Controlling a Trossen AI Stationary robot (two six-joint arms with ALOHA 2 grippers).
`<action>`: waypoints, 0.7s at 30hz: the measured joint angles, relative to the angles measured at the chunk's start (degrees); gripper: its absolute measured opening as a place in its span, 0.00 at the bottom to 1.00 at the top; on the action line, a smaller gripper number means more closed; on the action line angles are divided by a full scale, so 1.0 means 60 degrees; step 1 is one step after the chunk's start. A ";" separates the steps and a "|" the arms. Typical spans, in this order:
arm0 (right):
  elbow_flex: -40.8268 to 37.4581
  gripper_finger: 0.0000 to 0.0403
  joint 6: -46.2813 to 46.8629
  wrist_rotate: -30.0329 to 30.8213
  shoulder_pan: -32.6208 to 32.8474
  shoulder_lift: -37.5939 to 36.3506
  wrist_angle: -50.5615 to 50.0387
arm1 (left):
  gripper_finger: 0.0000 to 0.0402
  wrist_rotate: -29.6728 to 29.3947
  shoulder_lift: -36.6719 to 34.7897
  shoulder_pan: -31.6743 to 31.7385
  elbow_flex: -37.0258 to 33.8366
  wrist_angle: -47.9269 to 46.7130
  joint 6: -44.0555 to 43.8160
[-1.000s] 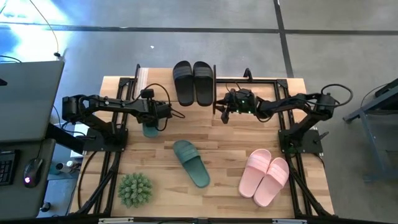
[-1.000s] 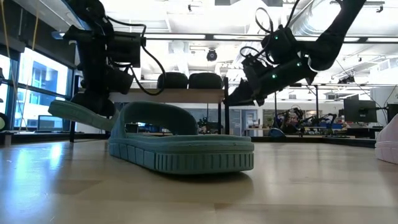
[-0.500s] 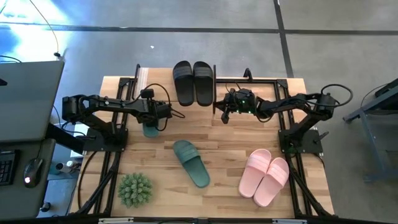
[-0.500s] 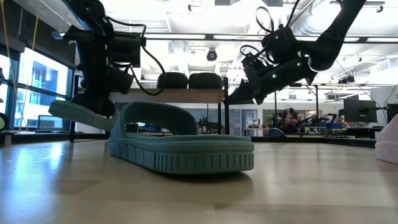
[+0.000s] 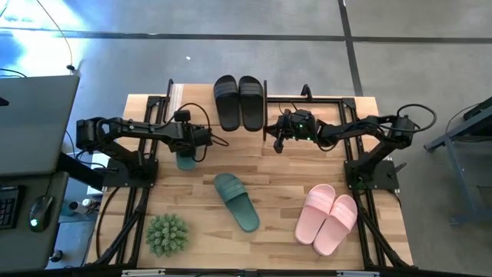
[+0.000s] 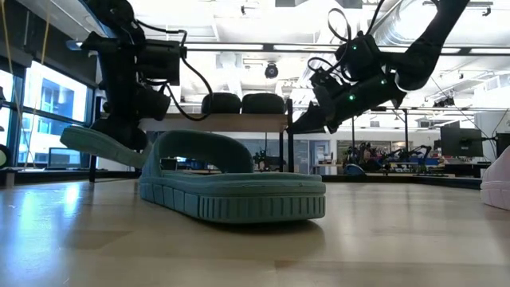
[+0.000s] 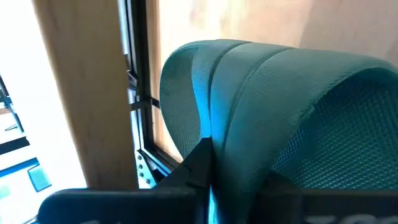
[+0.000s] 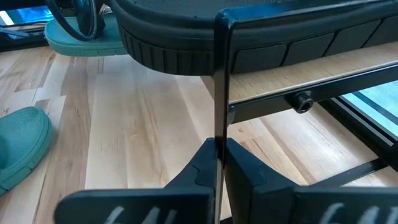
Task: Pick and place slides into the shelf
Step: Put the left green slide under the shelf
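A: What lies at the near edge of the tabletop (image 5: 269, 177)?

B: A spiky green plant ball (image 5: 167, 233) at the near left, and the pink pair of slides (image 5: 328, 217) at the near right, side by side and touching. Between them, slightly farther in, one dark green slide (image 5: 236, 201) lies flat on its sole, angled across the boards. In the low view this same slide fills the foreground.

A: And the second dark green slide (image 5: 185, 160)?

B: It is at the left, in the left end effector (image 5: 187, 150). The fingers are clamped on its wide strap, as the left wrist view shows, with the teal strap (image 7: 280, 112) arching right over the dark fingers. In the low view the slide (image 6: 100, 145) hangs tilted, its sole clear of the tabletop.

A: Where is the right end effector (image 5: 278, 140)?

B: Toward the far middle, just right of the black pair, raised above the tabletop. Its fingers are closed on a thin black upright of the shelf frame. In the right wrist view this upright runs between the pinching fingertips.

A: Where do the shelf (image 5: 265, 108) and the black slides (image 5: 237, 101) stand?

B: At the far edge, centred. The black pair rests side by side on the light wooden top board, at its right part; the low view shows the two toes above the board (image 6: 227, 121).
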 joint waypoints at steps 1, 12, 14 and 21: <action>0.0000 0.00 0.0000 0.0001 0.0000 -0.0001 -0.0004 | 0.07 0.0034 0.0004 0.0000 0.0000 -0.0008 0.0000; 0.0000 0.00 0.0009 0.0026 0.0000 -0.0001 -0.0011 | 0.38 0.0528 0.0011 -0.0022 0.0000 -0.0129 -0.0066; 0.0000 0.00 0.0009 0.0029 0.0000 -0.0001 -0.0007 | 0.43 0.0580 0.0013 -0.0025 0.0002 -0.0152 -0.0152; 0.0000 0.00 0.0001 0.0017 0.0000 -0.0001 -0.0013 | 0.51 0.1451 0.0005 -0.0363 0.0662 -0.1327 -0.0506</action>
